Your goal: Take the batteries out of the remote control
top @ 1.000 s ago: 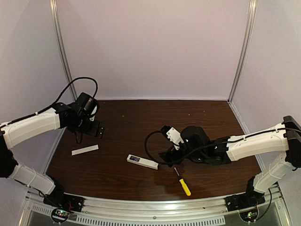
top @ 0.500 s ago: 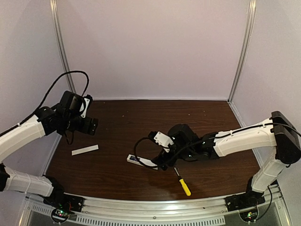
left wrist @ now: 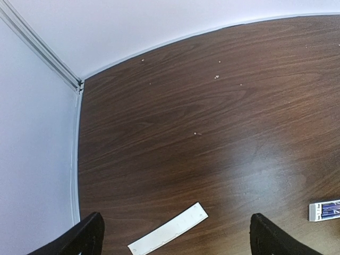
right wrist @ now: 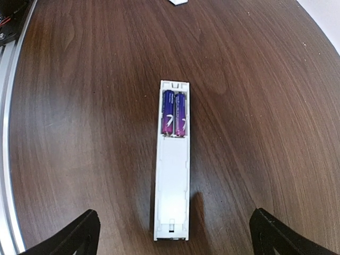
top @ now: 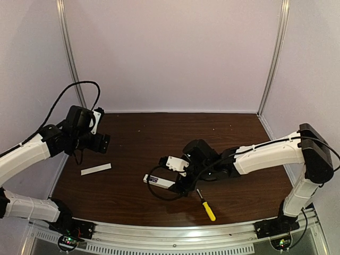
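The dark brown wooden table [top: 133, 196] bears everything. The right gripper [right wrist: 176, 235] hovers over the slim white plastic remote control [right wrist: 172, 186] at the table's middle, its jaws wide apart and holding nothing. The left gripper [left wrist: 176, 235], also wide open and empty, is near the left wall, above the thin flat white cover strip [top: 96, 169]. The yellow-handled screwdriver [top: 209, 210] lies near the remote. Two blue-purple cylindrical batteries [right wrist: 174, 112] sit side by side in its open compartment.

The left arm [top: 26, 154] and right arm [top: 268, 154] share smooth white shells, black joints and black wrist housings — each trailing a thin black cable [top: 64, 98]. Black mounts [top: 79, 228] bolt them to a ribbed metal rail [top: 175, 240].
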### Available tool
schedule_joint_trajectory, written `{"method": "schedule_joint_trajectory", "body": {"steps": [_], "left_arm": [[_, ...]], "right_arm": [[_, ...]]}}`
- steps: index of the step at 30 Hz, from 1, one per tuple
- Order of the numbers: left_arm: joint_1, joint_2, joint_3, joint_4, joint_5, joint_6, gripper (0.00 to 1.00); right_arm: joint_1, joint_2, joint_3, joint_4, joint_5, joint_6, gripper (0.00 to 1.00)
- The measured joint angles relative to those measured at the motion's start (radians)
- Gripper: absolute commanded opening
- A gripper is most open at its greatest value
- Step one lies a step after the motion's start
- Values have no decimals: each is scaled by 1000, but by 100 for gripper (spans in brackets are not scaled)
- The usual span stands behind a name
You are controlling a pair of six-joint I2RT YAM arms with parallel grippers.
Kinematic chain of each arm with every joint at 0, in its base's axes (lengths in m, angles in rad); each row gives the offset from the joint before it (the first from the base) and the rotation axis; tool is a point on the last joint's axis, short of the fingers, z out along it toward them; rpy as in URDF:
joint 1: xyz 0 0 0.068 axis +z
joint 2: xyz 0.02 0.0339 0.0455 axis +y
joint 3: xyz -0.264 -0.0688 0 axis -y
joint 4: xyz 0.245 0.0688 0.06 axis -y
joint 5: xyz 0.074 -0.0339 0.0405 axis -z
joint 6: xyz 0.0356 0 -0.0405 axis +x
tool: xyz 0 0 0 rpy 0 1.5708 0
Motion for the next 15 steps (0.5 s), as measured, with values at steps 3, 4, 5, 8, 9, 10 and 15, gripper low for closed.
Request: {"method": "schedule_joint_trajectory", "body": {"steps": [3,4,5,8,9,10,15], "left_arm": [[0,0,0,10,0,6,97],[0,0,0,13,0,7,97],[0,0,0,14,0,9,97],[0,-3,-2,15,1,13,97],[0,-4,-2,15,1,14,97],[0,-4,-2,15,2,15,97],[0,-4,-5,17,6,19,97]], "right_arm": [[0,48,48,-14,-1,-4,100],[0,68,64,-19,-1,-3,100],[0,83,77,-23,0,-3,100],[0,134,118,-37,5,-1,100],[0,147,127,-41,7,0,100],[0,156,133,-44,10,1,100],[0,187,159,-57,23,2,97]]}}
